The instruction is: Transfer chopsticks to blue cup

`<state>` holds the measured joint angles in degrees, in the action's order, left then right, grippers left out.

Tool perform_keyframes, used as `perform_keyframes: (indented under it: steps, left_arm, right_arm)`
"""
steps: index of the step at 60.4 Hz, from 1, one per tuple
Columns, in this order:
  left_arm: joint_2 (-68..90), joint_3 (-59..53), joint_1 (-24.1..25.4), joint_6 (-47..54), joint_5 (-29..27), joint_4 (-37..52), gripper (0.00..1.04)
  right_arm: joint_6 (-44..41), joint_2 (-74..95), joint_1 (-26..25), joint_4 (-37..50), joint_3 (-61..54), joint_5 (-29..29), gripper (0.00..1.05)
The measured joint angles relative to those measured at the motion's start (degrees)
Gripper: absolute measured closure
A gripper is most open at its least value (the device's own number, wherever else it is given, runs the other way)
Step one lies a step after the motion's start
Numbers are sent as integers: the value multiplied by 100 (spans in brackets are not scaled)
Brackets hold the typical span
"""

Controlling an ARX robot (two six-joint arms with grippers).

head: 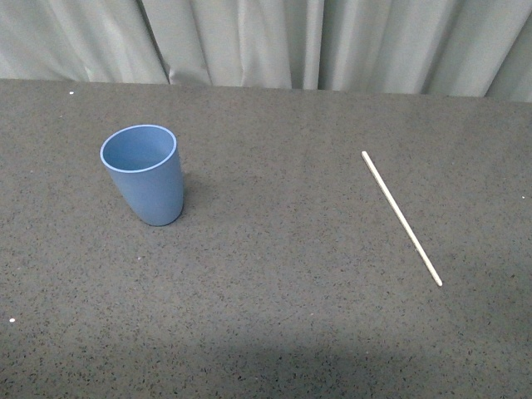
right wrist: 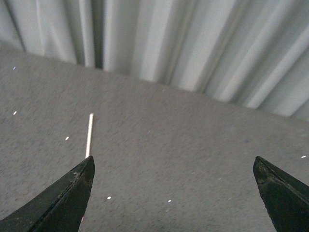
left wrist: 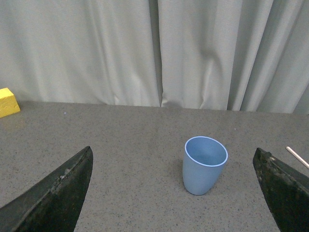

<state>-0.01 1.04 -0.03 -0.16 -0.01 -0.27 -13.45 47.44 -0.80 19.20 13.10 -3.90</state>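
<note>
Chopstick (right wrist: 89, 135) lies on the counter (right wrist: 193, 145), well away from the wide-spread right pincer (right wrist: 173, 193); left pincer (left wrist: 173, 193) gapes too.

Open table (head: 274, 332) surrounds the blue cup (head: 143, 176) on every side; its mouth faces up, uncovered. The chopsticks (head: 401, 218), 1 flat stick, lie well right of it. A curtain (head: 249, 41) walls off the far side behind it

The light blue plastic tumbler (head: 145, 179) stands upright on the left of the dark speckled tabletop (head: 274, 283). The thin cream-white stick (head: 401, 218) lies flat well apart on the right, its far end leftward, its near end rightward. Pleated pale curtains (head: 266, 41) hang behind the table's far edge.
</note>
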Motion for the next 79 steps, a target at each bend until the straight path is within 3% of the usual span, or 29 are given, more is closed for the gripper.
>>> perform_keyframes:
  steps: [10,31,48,79]
  left_arm:
    - [0,0,0,0,0,0,7]
    - [0,0,0,0,-2,0,7]
    - [0,0,0,0,0,0,7]
    - [0,0,0,0,0,0,7]
  right_arm:
    - [131,2461,153,-750,1720,-459,9]
    - [964,6133,787,-3167,5058,-319,9]
    - [1351,7654,1154,-3995,6279,-63,9]
    - [1484,8706,1338,-4444,7333,219,10]
